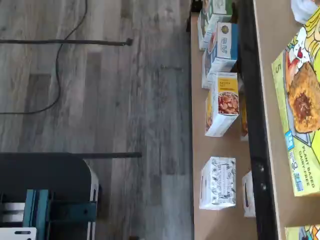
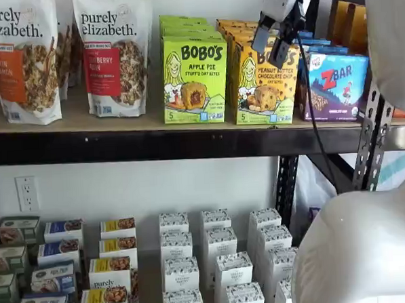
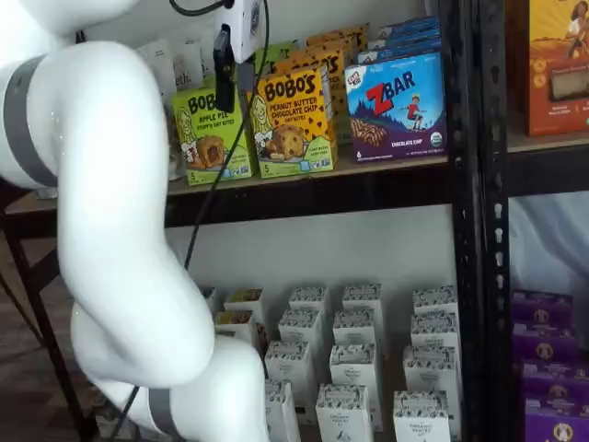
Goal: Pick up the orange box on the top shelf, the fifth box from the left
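step: looks like the approach. The white-bodied gripper with two black fingers [image 2: 276,39] hangs in front of the top shelf, nothing in it, not touching anything as far as I can tell.

target: the yellow-orange cardboard Bobo's box [image 2: 265,80] stands upright at the front edge of the top shelf, a light tan board with a thick black front rail [image 2: 120,143]. It sits between the lime-green cardboard Bobo's box [image 2: 194,79] and the blue-purple ZBar box [image 2: 333,85], just beside both. More orange boxes line up behind it.

pincer: in a shelf view I can see both fingers spread with a gap between them, so the jaws stand apart and empty.

next move: my guess is it has to line up square on the orange box, slide a finger down each side, then close. The neighbours are tight, so not much room for the fingers; it could nudge the green box.

writing: orange box says "BOBO'S", "PEANUT BUTTER CHOCOLATE CHIP", with a "5" in the corner. Green one says "BOBO'S APPLE PIE". Then "ZBAR", "CHOCOLATE CHIP". The white granola bags [image 2: 114,51] toward the shelf's other end read "purely elizabeth."

lower down: rows of small white patterned cartons [image 2: 218,259], print too small to read.
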Motion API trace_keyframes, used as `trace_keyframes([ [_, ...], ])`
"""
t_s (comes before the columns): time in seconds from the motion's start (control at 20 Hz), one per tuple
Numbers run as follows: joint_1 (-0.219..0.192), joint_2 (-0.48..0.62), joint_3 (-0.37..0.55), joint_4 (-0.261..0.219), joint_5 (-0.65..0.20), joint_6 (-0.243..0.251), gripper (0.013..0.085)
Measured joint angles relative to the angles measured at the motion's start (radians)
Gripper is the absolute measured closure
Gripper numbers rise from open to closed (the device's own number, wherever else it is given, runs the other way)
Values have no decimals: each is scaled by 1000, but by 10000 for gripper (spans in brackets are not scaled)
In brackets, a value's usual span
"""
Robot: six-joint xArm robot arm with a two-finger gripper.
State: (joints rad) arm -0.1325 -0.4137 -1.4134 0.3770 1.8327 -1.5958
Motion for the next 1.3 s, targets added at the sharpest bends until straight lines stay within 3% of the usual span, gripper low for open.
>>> trace_keyframes([
  [0.25, 14, 4, -17, 12, 4, 21, 130],
  [0.5, 16, -27, 17, 32, -81, 26, 130],
  [0.85, -14, 4, -11, 36, -155, -2, 130],
  [1.3, -38, 104, -104, -14, -184, -44, 130],
])
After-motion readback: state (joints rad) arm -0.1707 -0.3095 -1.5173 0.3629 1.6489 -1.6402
